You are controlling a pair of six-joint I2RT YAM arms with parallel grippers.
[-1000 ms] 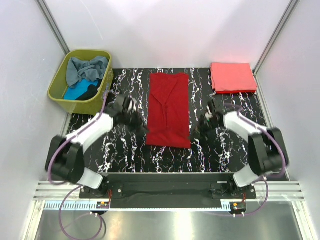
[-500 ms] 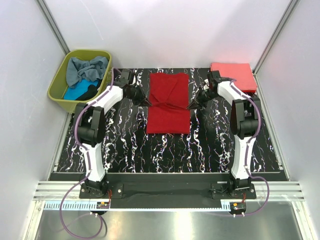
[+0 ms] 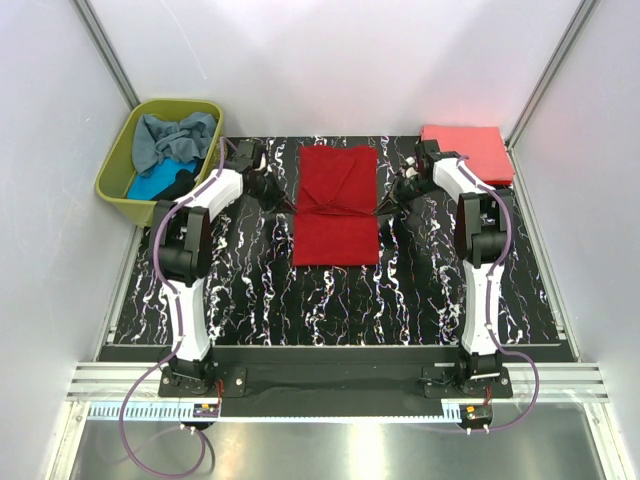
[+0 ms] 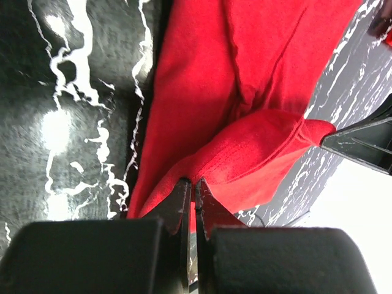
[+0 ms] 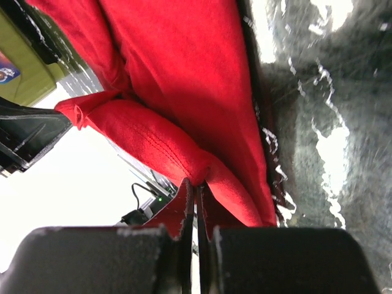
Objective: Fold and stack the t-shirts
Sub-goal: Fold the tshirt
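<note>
pinching the dark red t-shirt (image 3: 337, 215) from both sides, the two arms reach across the black, white-veined tabletop (image 3: 330, 300) to meet at the middle of the garment. the left end effector (image 3: 287, 204) is clamped on the shirt's left edge and the right end effector (image 3: 384, 206) on its right edge, level with each other. between them the cloth is gathered into a creased ridge across the shirt, with the near part lying flat towards the arm bases and the far part flat beyond. the left wrist view shows the left end effector (image 4: 193, 187) with its jaws drawn almost together and a thick roll of red cloth (image 4: 245, 92) caught at the tips; a black finger of the other arm shows at the right edge. the right wrist view shows the same for the right end effector (image 5: 196, 184), a rolled, stitched hem of the shirt (image 5: 177, 73) nipped between its tips. a coral-pink t-shirt (image 3: 465, 153) lies folded flat at the far right corner of the tabletop, well apart from the red one. off the far left corner stands the olive-green basket (image 3: 112, 170), holding a crumpled grey-blue t-shirt (image 3: 175, 135), a turquoise t-shirt (image 3: 148, 186) and a black t-shirt (image 3: 182, 182).
</note>
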